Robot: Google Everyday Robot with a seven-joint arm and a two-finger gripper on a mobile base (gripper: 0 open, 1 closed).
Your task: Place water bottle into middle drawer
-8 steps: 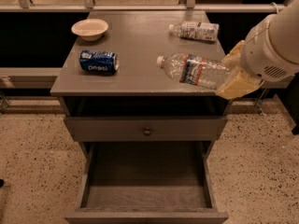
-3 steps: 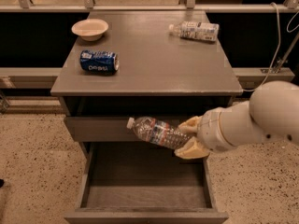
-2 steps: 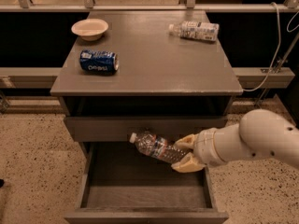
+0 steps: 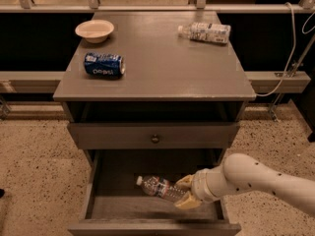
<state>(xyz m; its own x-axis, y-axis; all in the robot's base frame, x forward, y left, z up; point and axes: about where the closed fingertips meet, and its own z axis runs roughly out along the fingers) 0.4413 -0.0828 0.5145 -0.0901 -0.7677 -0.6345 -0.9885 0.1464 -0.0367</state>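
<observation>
The water bottle point(image 4: 158, 187), clear ribbed plastic with a white cap and a narrow blue-and-red label band, lies nearly level inside the open middle drawer point(image 4: 98, 208), cap pointing left. My gripper point(image 4: 184, 192) is shut on the bottle's base end and holds it low over the drawer's wood-grain floor. My white arm reaches in from the right. The drawer is the grey cabinet's lowest one, pulled out wide.
On the cabinet top lie a blue soda can point(image 4: 104, 65), a beige bowl point(image 4: 94, 30) and a bottle with a wide white label point(image 4: 204, 32). A shut shallower drawer with a round knob point(image 4: 155, 138) sits above. Speckled floor lies around.
My gripper has carried the water bottle from above the cabinet top down past the front edge and into the open drawer, moving lower with each frame.
</observation>
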